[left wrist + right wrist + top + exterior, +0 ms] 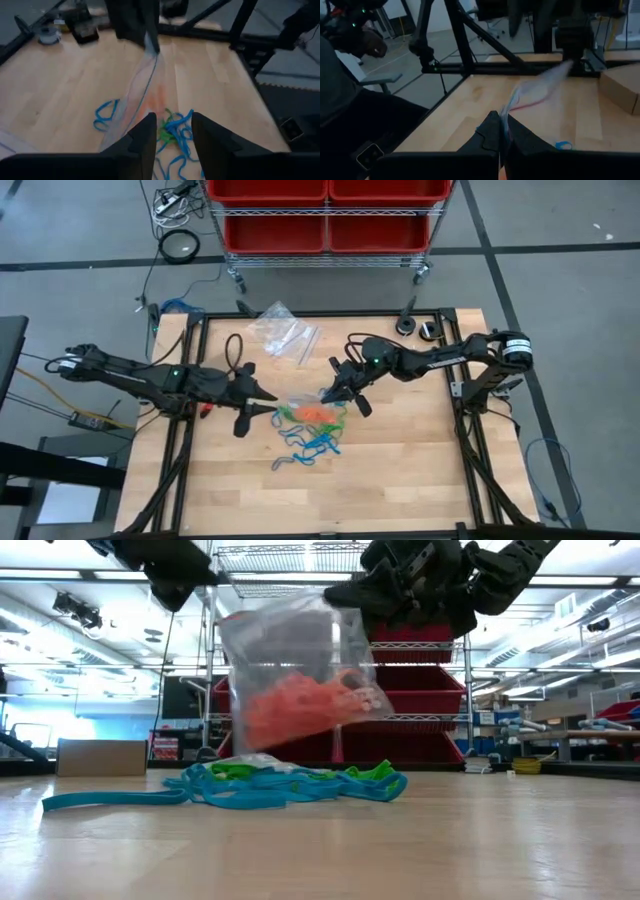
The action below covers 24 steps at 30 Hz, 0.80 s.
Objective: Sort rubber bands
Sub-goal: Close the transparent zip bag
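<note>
Fingers of the right gripper (337, 393) are pinched shut on the top edge of a clear bag (295, 675), which hangs above the table (400, 470) with orange rubber bands (300, 705) bunched inside. Left gripper (256, 405) sits just left of the bag, its fingers (145, 142) parted and gripping nothing. Blue and green rubber bands (312, 437) lie loose on the table under and just near of both grippers.
</note>
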Available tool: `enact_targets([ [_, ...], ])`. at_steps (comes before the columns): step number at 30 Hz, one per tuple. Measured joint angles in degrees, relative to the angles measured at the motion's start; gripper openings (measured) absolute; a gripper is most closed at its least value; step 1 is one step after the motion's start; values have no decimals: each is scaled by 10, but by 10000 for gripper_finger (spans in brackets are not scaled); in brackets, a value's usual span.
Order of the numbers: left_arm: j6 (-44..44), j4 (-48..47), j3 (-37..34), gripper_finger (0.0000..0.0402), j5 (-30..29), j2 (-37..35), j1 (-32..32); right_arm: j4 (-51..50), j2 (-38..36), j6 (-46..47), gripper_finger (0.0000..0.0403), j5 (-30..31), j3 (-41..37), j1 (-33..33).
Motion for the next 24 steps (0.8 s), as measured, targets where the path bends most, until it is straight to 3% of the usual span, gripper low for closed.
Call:
enact_targets([
  [6,27,0,-5,125,-84,21,1,-5,-31,-2,0,-9,0,12],
  [15,42,160,-58,123,-100,21,1,-79,-98,-31,0,14,0,37],
  [24,30,487,-215,123,-110,21,1,-100,-136,-41,0,33,0,56],
])
